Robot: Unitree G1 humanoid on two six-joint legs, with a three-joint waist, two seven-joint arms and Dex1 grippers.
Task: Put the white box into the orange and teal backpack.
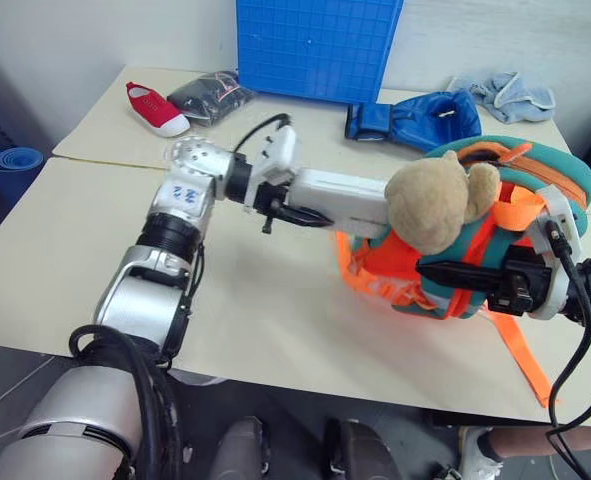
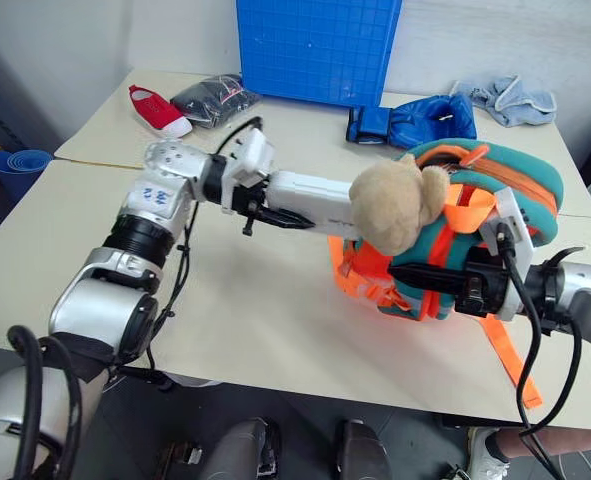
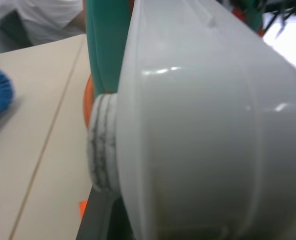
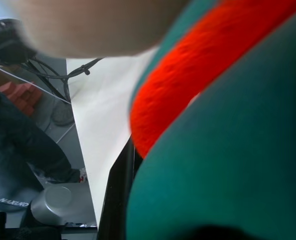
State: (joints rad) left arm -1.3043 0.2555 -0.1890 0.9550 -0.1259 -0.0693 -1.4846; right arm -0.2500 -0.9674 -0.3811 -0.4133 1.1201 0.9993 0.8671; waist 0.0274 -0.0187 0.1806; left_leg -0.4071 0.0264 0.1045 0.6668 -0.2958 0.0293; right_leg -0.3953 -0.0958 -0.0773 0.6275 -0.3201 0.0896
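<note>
— While the left arm reaches across the table [image 1: 275,330], what does its gripper [image 1: 297,215] carry?

— It carries the white box [image 1: 340,200]. The box is long and pale, and it lies level above the table. Its far end is hidden behind the plush toy [image 1: 435,205], right at the orange and teal backpack [image 1: 520,185]. In the left wrist view the white box [image 3: 208,130] is very close, and the teal edge of the bag stands just behind it.

— Are the left fingers closed on it?

— They are partly apart, and they clamp the near end of the box between them. One thin black finger shows under the box.

— And the right gripper [image 1: 445,272]?

— Its black fingers are together, pinching the front of the backpack, where the teal trim and the orange fabric meet. The right wrist view shows this teal and orange cloth directly against the finger. The bag stands upright near the right edge of the table, and an orange strap [image 1: 520,355] hangs down from it.

— Is the box already inside?

— I cannot tell how far it goes in, because the toy covers the opening. Most of the box is outside.

— What else is on the table?

— At the far side there are a red shoe [image 1: 157,108], a dark packet [image 1: 211,96], a blue crate [image 1: 315,45], a blue boxing glove [image 1: 415,120] and a light blue cloth [image 1: 515,95], all well apart from the backpack.
</note>
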